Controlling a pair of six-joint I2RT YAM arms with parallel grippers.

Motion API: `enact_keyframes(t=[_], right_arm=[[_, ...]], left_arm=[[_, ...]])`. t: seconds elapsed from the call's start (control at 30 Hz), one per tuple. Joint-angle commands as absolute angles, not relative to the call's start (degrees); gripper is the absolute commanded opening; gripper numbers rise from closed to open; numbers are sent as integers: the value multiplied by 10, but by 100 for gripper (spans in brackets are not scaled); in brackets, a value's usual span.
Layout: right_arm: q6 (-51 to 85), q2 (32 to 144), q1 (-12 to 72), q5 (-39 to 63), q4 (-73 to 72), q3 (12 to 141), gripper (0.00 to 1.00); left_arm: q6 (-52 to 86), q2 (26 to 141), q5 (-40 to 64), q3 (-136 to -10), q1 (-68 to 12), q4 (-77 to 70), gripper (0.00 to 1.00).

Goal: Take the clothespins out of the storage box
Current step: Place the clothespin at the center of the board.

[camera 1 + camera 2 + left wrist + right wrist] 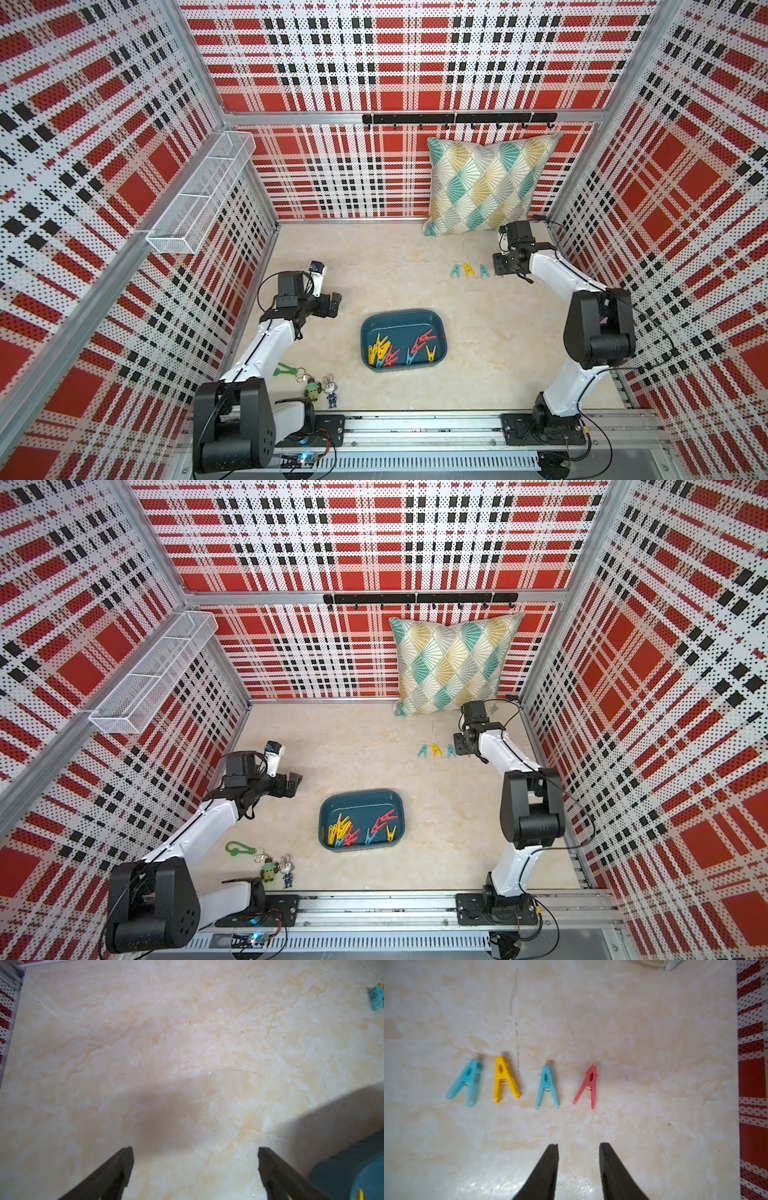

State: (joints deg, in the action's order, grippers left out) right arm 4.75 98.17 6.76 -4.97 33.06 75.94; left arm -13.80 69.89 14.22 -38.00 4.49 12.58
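Lower centre of both top views: clothespins heaped in the storage box, four more rowed on the surface.
Light, stiff, slick plastic, likely to tangle; I would pinch one across its legs. Near the red clothespin the right gripper stands narrowly parted, empty; the left gripper gapes wide, empty.
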Motion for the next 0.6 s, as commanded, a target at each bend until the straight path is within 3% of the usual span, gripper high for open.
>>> enact_keyframes(t=[0.0, 0.23, 0.57], right_arm=[[117, 888, 112, -8, 334, 719, 39], [194, 776, 304, -47, 370, 692, 38], [221, 830, 506, -84, 417, 749, 38]], left_arm=[[-128, 690, 125, -392, 54, 123, 99], [-118, 673, 117, -386, 69, 110, 99], [-132, 673, 147, -389, 78, 121, 99]])
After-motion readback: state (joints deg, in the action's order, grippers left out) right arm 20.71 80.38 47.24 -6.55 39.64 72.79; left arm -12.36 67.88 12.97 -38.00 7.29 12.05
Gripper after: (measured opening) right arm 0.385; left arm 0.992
